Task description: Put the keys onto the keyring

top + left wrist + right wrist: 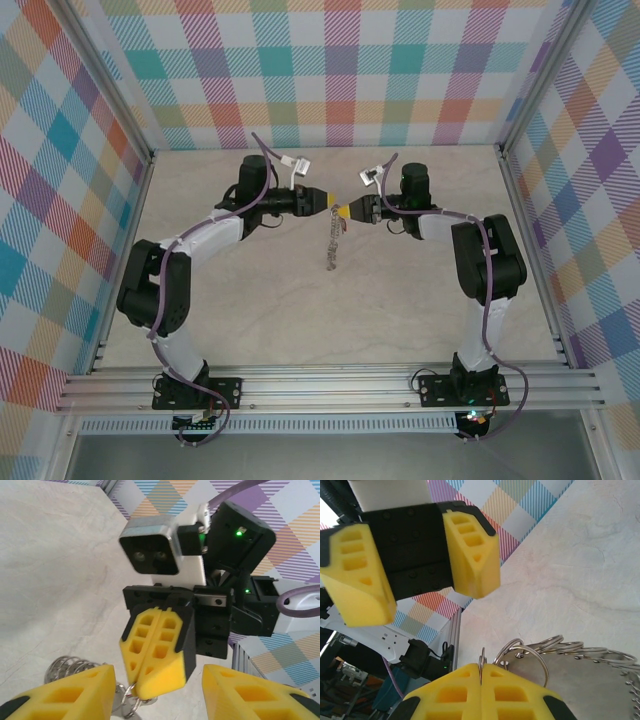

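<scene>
The keyring (331, 245) hangs in mid-air over the table's middle, dangling from my right gripper (343, 212). In the right wrist view, my right gripper (481, 667) is shut on one small loop (481, 661) of the keyring (580, 677), whose other loops fan out to the right. My left gripper (326, 202) faces it tip to tip and stands open. In the left wrist view, my left gripper (159, 676) brackets the shut right fingers (157, 650), with nothing gripped. Small rings (127, 700) hang under those fingers. The red-headed key is in view by the keyring, just below my right gripper's fingertips in the top view.
The pale marbled table top (250, 300) is fenced by aluminium rails (330, 385) and checked cloth walls. The left wrist view looks onto the right arm's wrist camera (150, 547).
</scene>
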